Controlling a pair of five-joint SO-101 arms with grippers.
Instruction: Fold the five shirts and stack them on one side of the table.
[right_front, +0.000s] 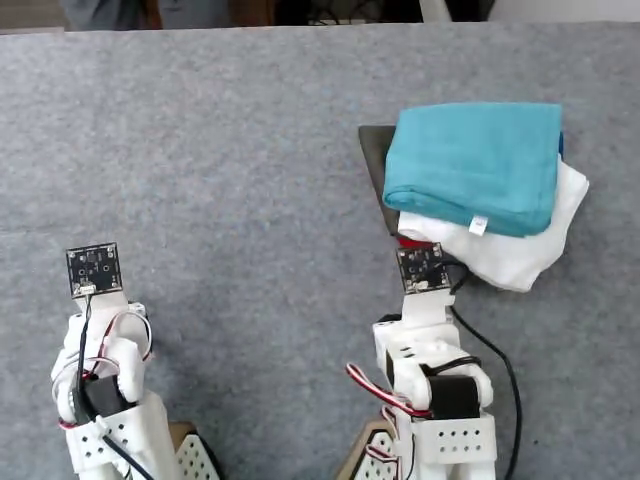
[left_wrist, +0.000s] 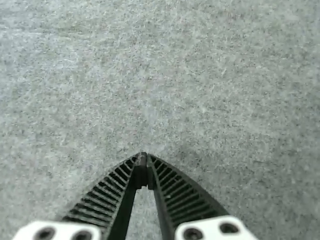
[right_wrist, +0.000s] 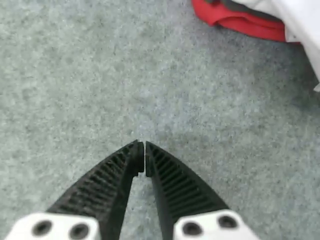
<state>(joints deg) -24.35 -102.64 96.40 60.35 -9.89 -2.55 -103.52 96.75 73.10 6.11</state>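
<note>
A folded teal shirt (right_front: 470, 165) tops the stack at the upper right of the high view, over a white shirt (right_front: 520, 250), a red shirt (right_wrist: 240, 22) and a dark shirt (right_front: 375, 150) on the grey table (right_front: 220, 150). The right gripper (right_wrist: 141, 150), clenched on nothing, is just below the stack. The left gripper (left_wrist: 145, 164), likewise clenched and empty, is at lower left.

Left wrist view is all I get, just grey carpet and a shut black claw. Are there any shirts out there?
Observer: Yes, a stack of folded shirts sits on the robot's right, with a teal shirt on top.
Operator: What's under it?
Observer: A white shirt, sticking out past the teal one.
Operator: And the other claw?
Observer: The right claw is shut too, just short of a red shirt peeking from under the stack.
</note>
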